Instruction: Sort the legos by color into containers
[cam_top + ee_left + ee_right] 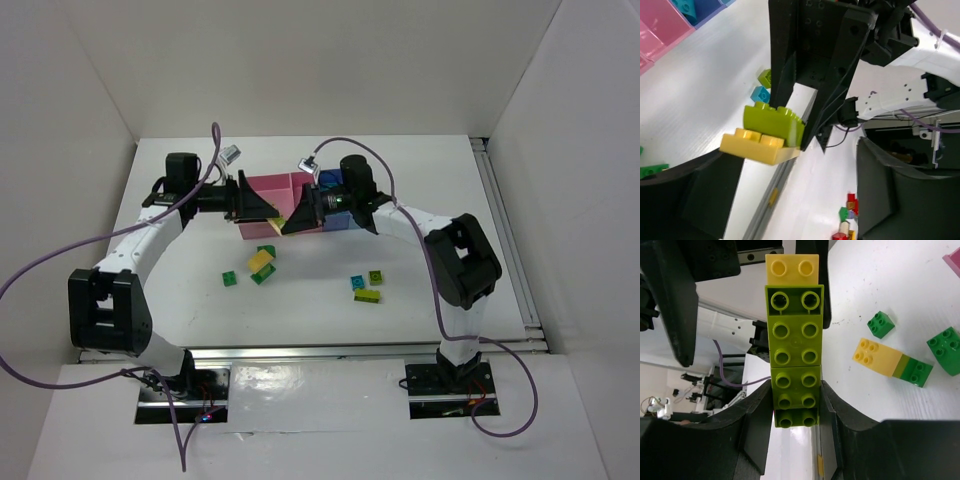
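Observation:
My right gripper (796, 390) is shut on a stack of lime legos (793, 355), held in the air with a yellow lego (791, 266) at its far end. The left gripper (790, 185) faces it, open, its fingers wide on either side of that yellow lego (757, 145) and lime lego (774, 122). Both grippers (262, 208) (295, 215) meet just in front of the containers: pink bins (270, 190) and a blue one (335, 215). A cyan lego (682, 6) lies in the blue-violet bin (705, 12).
Loose legos lie on the table: a yellow-and-green joined piece (262, 262), a green one (230, 279), a cyan one (357, 283), a lime one (375, 276) and a lime-yellow one (366, 295). A rail (505, 230) runs along the table's right edge.

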`<move>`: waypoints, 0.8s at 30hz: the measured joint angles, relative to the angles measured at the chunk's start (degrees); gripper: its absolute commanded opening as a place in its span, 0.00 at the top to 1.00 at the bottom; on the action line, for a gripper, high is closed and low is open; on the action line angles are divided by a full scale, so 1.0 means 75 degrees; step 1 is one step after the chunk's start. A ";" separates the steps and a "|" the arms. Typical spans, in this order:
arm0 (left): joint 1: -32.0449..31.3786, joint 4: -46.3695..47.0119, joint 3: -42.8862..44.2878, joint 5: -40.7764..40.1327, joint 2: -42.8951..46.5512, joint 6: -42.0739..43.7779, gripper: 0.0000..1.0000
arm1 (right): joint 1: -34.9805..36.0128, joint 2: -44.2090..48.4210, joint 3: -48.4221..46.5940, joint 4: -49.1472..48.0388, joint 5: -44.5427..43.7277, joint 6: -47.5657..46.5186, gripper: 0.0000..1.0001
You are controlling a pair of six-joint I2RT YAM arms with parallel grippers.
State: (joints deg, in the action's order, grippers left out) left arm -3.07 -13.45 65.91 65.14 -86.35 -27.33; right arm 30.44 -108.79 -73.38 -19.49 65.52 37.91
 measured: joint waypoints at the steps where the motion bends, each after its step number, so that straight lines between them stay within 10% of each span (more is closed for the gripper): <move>1: 0.0012 -0.0012 0.0000 -0.0023 0.0000 -0.0003 0.16 | -0.0023 0.0003 0.0044 -0.0111 0.0032 0.0073 0.86; 5: 0.0058 0.0076 -0.0006 -0.0064 0.0006 -0.0055 0.39 | -0.0064 0.0023 0.0090 -0.0460 0.0125 0.0262 0.86; 11: 0.0099 0.0286 -0.0009 -0.0050 0.0006 -0.0204 0.43 | -0.0108 0.0099 0.0111 -0.0653 0.0189 0.0382 0.86; 19: 0.0119 0.0446 -0.0090 -0.0160 0.0006 -0.0195 0.97 | -0.0149 0.0154 0.0146 -0.0772 0.0347 0.0493 0.86; 24: 0.0119 0.0472 -0.0090 -0.0172 0.0006 -0.0204 1.00 | -0.0192 0.0184 0.0154 -0.0764 0.0350 0.0510 0.86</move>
State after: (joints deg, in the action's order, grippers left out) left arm -2.17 -9.91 65.23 63.86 -86.30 -28.86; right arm 28.99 -107.42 -72.23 -25.21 68.14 41.74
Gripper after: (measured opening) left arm 0.278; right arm 0.442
